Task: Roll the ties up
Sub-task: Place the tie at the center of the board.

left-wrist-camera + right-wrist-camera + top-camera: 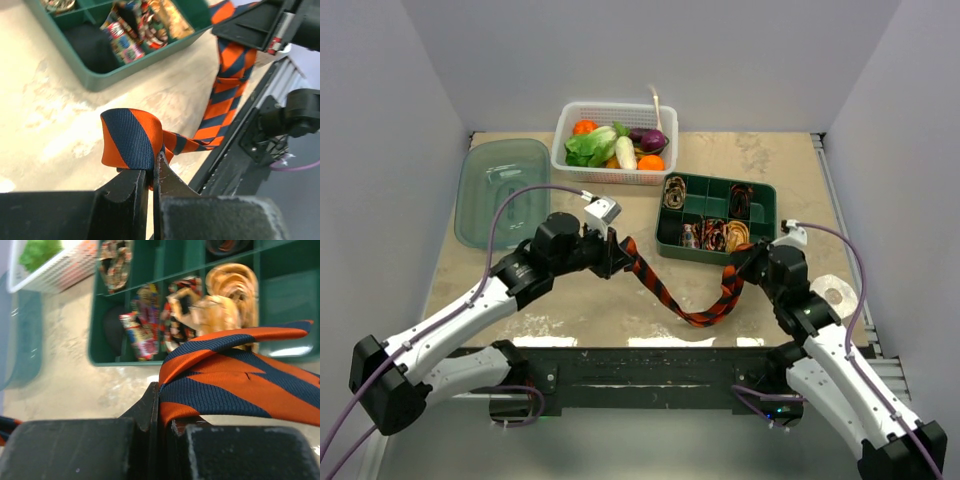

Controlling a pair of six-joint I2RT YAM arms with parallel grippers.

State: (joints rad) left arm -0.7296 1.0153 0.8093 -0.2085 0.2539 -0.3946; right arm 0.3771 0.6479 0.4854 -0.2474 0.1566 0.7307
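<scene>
Top view: left tool (616, 254) is clenched on one end of the striped tie (665, 292), mid-worktop and just left of the green tray (665, 238). Right tool (734, 266) is clamped on the other end, just near of the tray's near-right corner. The tie sags in a U between them, lowest toward the near edge of the worktop (570, 300); can't tell if it touches. Rolled ties (720, 232) sit in the tray's compartments. White basket (560, 150) of vegetables is at far centre, clear green lid (500, 190) far left, tape roll (837, 293) right of the right arm.

Left wrist: both fingers are pinched tight on a folded-over orange and navy end. The rest of the tie runs right, then up to the right tool at the top right. Tray corner with patterned coils is at the far left.

Right wrist: fingers are closed on the tie's edge and the fabric fans out to the right. Beyond it is the tray, with a tan coil and colourful patterned coils in separate compartments. Basket is at the far left, blurred.
</scene>
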